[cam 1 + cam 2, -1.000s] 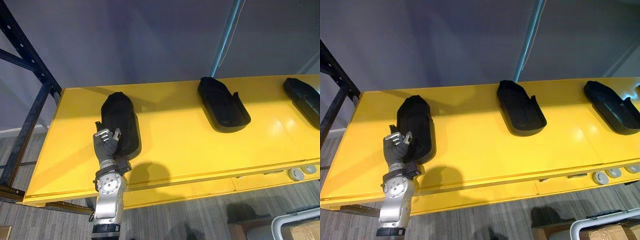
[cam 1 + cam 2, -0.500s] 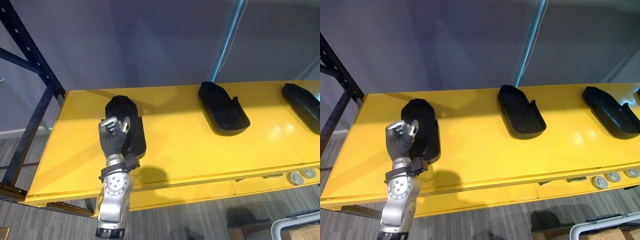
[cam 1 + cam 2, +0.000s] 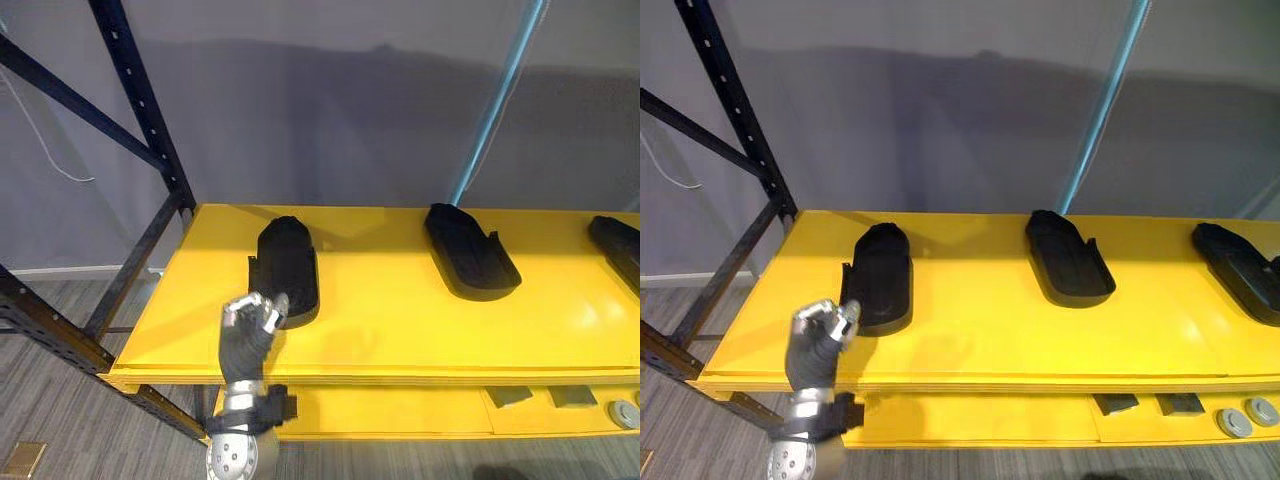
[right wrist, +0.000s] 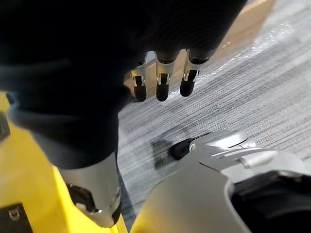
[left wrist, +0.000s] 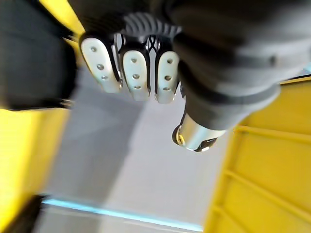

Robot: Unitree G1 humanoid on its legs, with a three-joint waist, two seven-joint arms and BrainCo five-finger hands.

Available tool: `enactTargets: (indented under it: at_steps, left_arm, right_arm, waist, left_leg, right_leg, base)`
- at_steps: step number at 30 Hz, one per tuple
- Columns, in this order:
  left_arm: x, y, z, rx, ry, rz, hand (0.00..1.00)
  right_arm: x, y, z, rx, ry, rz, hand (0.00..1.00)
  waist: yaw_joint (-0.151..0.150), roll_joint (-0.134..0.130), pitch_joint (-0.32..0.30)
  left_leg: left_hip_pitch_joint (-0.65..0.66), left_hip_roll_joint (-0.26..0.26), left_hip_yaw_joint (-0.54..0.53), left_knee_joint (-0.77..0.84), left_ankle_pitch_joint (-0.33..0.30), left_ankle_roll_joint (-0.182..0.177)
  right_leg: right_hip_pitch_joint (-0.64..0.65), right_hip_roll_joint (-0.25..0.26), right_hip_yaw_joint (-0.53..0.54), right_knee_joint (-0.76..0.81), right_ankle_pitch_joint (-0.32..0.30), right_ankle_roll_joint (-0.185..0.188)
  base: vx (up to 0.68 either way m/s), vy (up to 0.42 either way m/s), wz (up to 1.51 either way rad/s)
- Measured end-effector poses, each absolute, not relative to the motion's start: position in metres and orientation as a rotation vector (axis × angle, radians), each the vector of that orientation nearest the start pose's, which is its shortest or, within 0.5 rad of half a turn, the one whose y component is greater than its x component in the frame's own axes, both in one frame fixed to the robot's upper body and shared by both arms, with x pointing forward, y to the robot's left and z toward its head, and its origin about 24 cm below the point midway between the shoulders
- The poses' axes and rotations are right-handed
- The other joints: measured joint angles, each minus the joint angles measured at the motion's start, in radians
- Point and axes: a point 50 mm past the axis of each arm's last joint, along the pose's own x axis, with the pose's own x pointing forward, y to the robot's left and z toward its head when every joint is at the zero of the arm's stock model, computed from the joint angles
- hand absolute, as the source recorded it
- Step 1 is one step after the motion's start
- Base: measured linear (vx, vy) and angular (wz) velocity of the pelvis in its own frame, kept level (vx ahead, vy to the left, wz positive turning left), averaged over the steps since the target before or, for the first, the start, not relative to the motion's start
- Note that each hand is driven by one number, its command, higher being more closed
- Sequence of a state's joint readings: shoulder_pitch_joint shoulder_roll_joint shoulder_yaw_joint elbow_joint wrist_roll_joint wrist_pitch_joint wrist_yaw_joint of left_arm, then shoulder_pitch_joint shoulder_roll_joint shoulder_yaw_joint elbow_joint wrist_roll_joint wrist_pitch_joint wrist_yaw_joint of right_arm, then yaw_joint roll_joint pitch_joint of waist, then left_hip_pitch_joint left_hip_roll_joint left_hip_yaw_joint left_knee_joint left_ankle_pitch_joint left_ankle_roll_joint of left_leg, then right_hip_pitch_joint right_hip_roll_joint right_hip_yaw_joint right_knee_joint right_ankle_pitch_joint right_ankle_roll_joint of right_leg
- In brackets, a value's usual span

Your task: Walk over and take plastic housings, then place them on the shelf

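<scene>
Three black plastic housings lie on the yellow shelf (image 3: 400, 325): a left housing (image 3: 287, 270), a middle housing (image 3: 468, 262) and a right housing (image 3: 618, 240) at the edge. My left hand (image 3: 247, 335) hovers just in front of the left housing's near end, fingers curled and holding nothing. In the left wrist view its fingers (image 5: 136, 68) are folded in, with a dark shape beside them. My right hand (image 4: 163, 77) hangs over the grey floor with its fingers straight and nothing in it.
A black perforated rack upright (image 3: 140, 110) with diagonal braces stands at the shelf's left end. A light blue pole (image 3: 495, 105) rises behind the middle housing. Small round silver parts (image 3: 1245, 417) lie on a lower ledge at the right.
My left hand has come off the left housing and drawn back toward the shelf's front edge. The housing stays on the shelf. The camera has tilted up, showing more of the wall.
</scene>
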State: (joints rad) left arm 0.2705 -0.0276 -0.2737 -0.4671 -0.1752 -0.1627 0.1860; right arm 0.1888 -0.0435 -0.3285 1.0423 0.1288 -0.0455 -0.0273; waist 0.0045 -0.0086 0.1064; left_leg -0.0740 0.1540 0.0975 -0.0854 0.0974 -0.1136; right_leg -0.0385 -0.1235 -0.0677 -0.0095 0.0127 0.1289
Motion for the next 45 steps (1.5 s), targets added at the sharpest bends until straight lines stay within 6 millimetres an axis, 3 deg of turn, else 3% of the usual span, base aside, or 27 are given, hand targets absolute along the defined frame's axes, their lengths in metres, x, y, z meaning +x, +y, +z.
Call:
enactTargets:
  at_steps: [2, 6, 13, 24, 45]
  left_arm:
    - [0.193, 0.112, 0.087, -0.305, -0.219, -0.001, 1.0]
    - [0.192, 0.113, 0.078, -0.293, -0.167, 0.003, 1.0]
    - [0.199, 0.113, 0.078, -0.284, -0.167, -0.001, 1.0]
    - [0.231, 0.117, 0.087, -0.244, -0.217, 0.025, 1.0]
    - [0.261, 0.153, 0.077, -0.166, -0.186, 0.175, 1.0]
  right_arm:
    - [0.047, -0.214, -0.166, 0.185, 1.148, -0.458, 0.0]
    - [0.048, -0.214, -0.166, 0.151, 1.15, -0.427, 0.0]
    - [0.051, -0.214, -0.165, 0.147, 1.139, -0.422, 0.0]
    - [0.053, -0.214, -0.164, 0.156, 1.128, -0.429, 0.0]
    - [0.057, -0.212, -0.164, 0.207, 1.108, -0.469, 0.0]
  waist:
    - [0.012, 0.0, 0.0]
    - [0.016, -0.002, 0.001]
    - [0.013, -0.004, 0.002]
    - [0.006, -0.005, 0.002]
    - [-0.029, -0.007, 0.001]
  left_leg:
    - [-0.024, -0.001, -0.022, 0.0, 0.004, -0.001]
    - [-0.04, -0.001, -0.033, 0.0, 0.005, -0.002]
    - [-0.056, 0.0, -0.016, 0.0, 0.002, -0.005]
    - [-0.077, 0.007, 0.016, 0.0, -0.001, -0.009]
    - [-0.048, 0.027, 0.06, -0.001, -0.006, -0.016]
  right_leg:
    - [-0.009, 0.0, -0.023, 0.0, -0.004, -0.002]
    - [-0.016, 0.0, -0.032, 0.0, -0.01, -0.002]
    - [-0.041, 0.0, -0.024, -0.001, -0.011, -0.002]
    - [-0.086, 0.007, 0.012, -0.001, -0.01, -0.004]
    - [-0.079, 0.027, 0.047, -0.023, 0.01, -0.022]
  base:
    - [0.04, 0.013, 0.26]
    - [0.05, 0.009, 0.11]
    - [0.04, 0.01, -0.06]
    - [0.03, 0.007, -0.09]
    - [0.0, -0.001, -0.06]
